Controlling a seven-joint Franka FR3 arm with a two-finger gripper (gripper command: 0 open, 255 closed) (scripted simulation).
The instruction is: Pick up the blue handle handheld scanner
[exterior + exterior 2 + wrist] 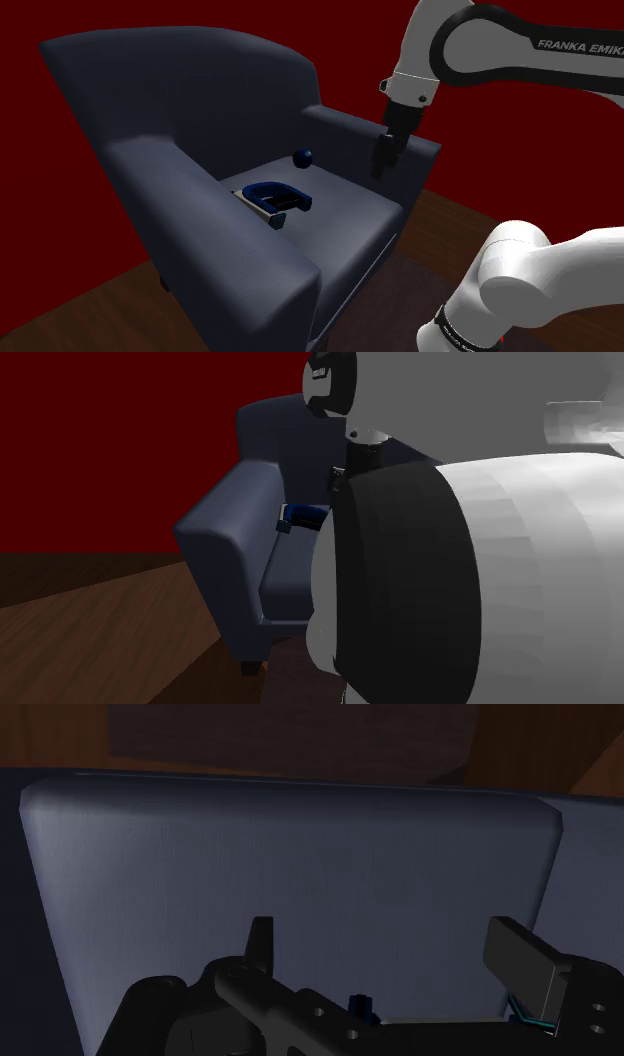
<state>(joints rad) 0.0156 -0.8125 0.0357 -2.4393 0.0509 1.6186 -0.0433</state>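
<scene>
On the armchair [200,190] seat [340,215], beside the armrest on the shoulder view's left, lies the scanner [278,197]. Its blue looped handle is uppermost and its paler body is toward the shoulder view's left. It lies flat with nothing on it. A small dark round thing [303,157] sits behind it toward the backrest, apart from it.

My gripper [384,165] hangs high over the seat, pointing down, well apart from the scanner and off to one side. Fingers [524,959] are apart with nothing between them. The wrist view looks onto plain grey-blue upholstery, with brown floor [60,734] past its far edge. That is the seat cushion.

Step, as I judge it: early approach. No contact, no grasp, scanner not lifted.

The next move calls for a shift across the seat to over the scanner, toward the shoulder view's left. Then the wrist needs turning so the jaws straddle the handle across its narrow width, then a drop. The handle loop looks like the best grip: raised off the cushion and likely thin enough for the opening. Jaws should be wide until the handle is between them. Mind the armrest on the way down. The cushion looks soft, so pressing too deep may tilt the scanner. Steer clear of the round thing.
</scene>
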